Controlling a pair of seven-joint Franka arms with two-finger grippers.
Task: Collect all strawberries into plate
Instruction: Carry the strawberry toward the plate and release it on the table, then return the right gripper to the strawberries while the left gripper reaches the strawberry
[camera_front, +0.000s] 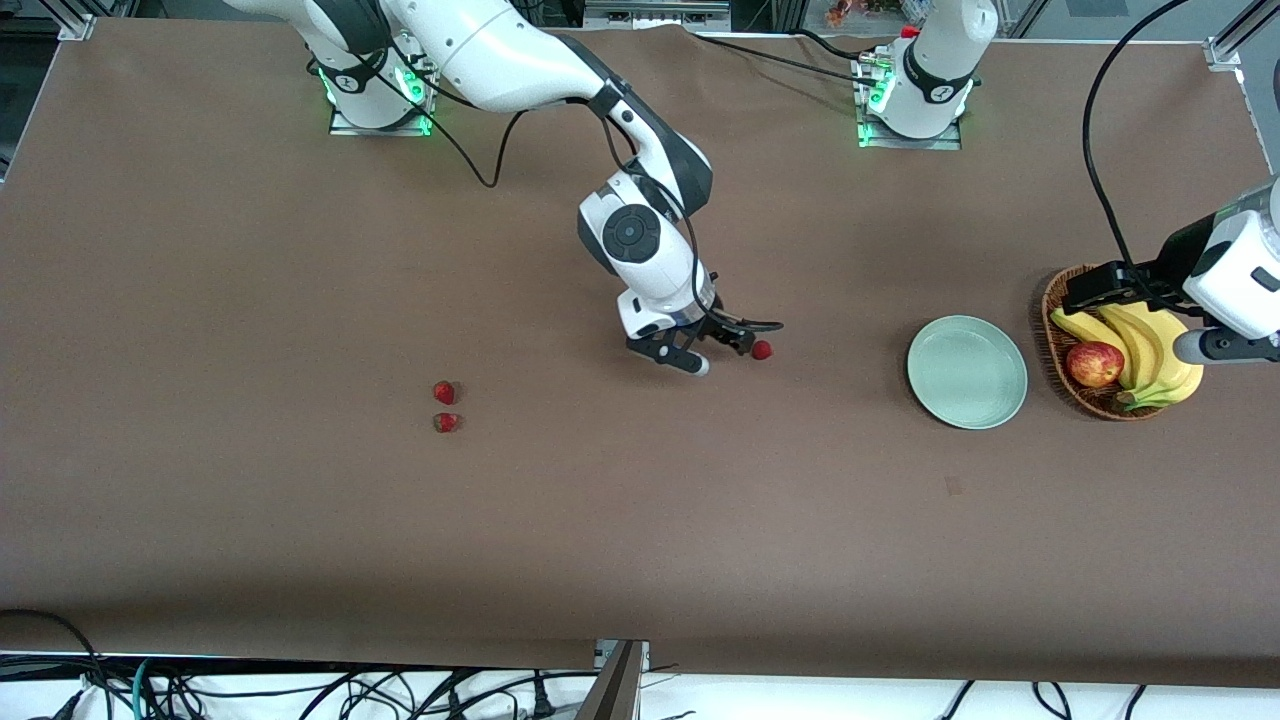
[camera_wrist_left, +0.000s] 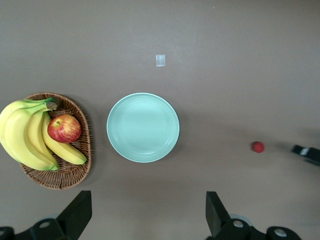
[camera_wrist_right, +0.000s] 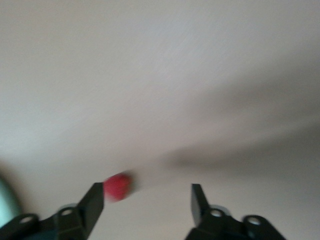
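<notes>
Front view | right pincer (camera_front: 722, 352) released | strawberry (camera_front: 762, 350) just beside its fingertip, on table.

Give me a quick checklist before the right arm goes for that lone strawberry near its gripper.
1. Right gripper open: ok, fingers apart in the right wrist view.
2. Lone strawberry between the fingers: not ok, it sits beside one finger.
3. Plate holds nothing: ok.
4. Left gripper out of the way: ok, open, waiting above the basket.
5. Other two strawberries on the table: ok, toward the right arm's end.
6. Strawberry's green top direction: cannot tell.
</notes>
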